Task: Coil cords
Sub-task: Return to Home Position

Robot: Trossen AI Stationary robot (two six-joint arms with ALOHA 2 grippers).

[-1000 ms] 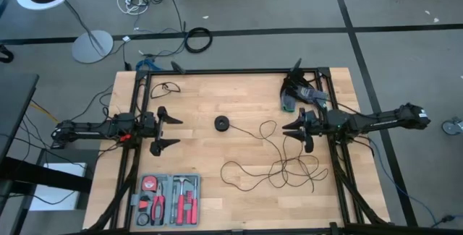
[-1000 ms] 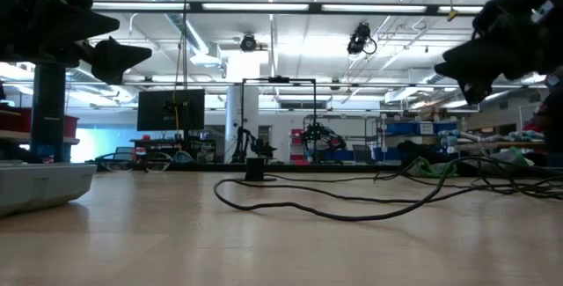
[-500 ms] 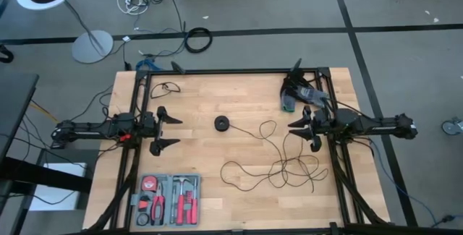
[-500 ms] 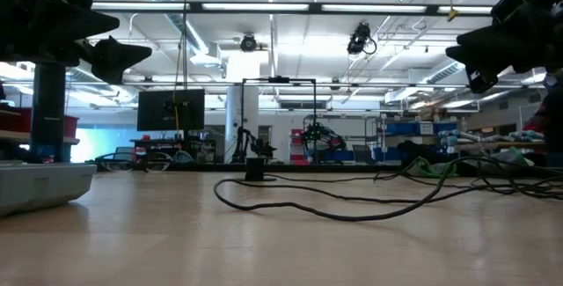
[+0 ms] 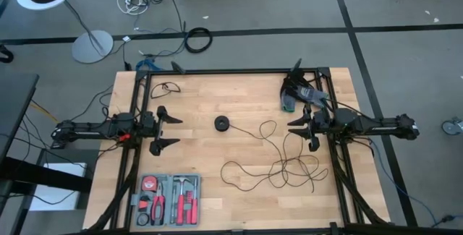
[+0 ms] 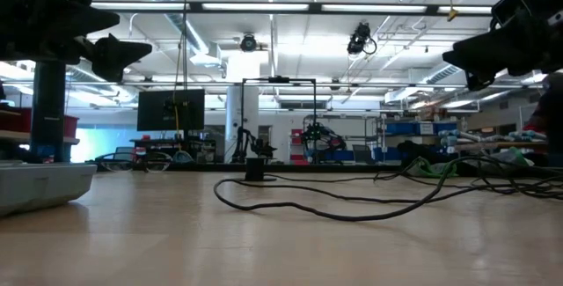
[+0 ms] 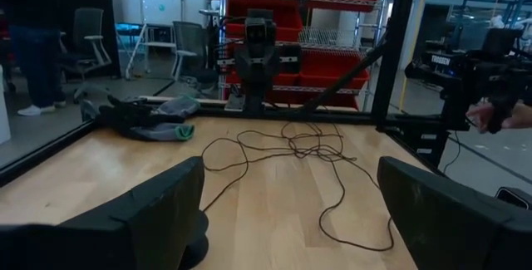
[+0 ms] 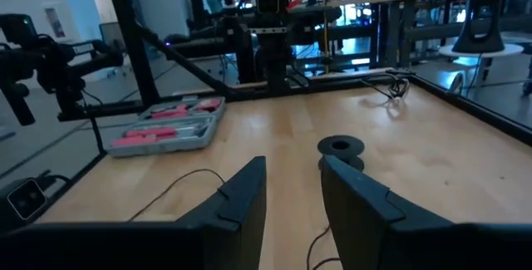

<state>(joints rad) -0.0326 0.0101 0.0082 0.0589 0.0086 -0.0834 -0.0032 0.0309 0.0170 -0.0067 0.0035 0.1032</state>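
1. Since the thin black cord is lying loose in messy loops on the right half of the wooden table, with one strand run out to the round black puck near the middle, nothing should be dragged across it while the arms are sent home.
2. No cord is gripped right now. The right gripper is seen just beside the loops at the table's right side, fingers a little apart with nothing between them.
3. That arm is best pulled back high and straight toward its own table edge, so no loop gets hooked on a fingertip. The nearest strand looks close enough to be snagged if the wrist is dropped.
4. The left gripper hangs well apart from the cord on the left side, jaws spread wide and empty, so little care is probably needed there.
5. The puck should be watched: if it gets tugged, a strand has likely been caught and the move should be stopped.
6. The tool tray at the front left is out of the way.
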